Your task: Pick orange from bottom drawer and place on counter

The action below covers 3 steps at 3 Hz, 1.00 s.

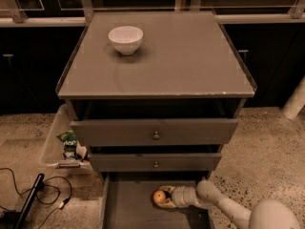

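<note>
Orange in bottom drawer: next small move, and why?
Probably a short straight lift. The end effector sits at the orange, low in the open bottom drawer; the middle drawer front is close above and behind, and the counter is higher up.
</note>
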Available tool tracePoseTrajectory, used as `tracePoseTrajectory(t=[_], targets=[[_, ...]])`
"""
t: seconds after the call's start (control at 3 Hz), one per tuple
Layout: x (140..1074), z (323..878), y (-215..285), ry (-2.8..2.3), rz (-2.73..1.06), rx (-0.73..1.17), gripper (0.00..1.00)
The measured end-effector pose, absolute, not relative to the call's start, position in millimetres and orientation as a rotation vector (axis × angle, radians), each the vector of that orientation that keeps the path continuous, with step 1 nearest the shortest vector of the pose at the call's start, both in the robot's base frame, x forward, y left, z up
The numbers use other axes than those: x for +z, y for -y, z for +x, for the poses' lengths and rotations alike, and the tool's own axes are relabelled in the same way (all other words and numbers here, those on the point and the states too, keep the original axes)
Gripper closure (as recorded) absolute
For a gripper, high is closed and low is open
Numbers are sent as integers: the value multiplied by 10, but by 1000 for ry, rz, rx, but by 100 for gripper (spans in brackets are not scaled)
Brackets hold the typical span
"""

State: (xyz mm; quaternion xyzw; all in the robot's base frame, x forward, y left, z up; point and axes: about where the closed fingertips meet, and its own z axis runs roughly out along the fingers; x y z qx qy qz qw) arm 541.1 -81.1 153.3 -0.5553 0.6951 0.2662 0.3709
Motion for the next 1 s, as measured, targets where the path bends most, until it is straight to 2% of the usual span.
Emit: tracePoseTrajectory(t=[0.33, 1.0], targets=[[1927, 5398, 842, -1729, -1428, 651, 100], [3407, 5132, 1162, -1589, -1492, 453, 100]])
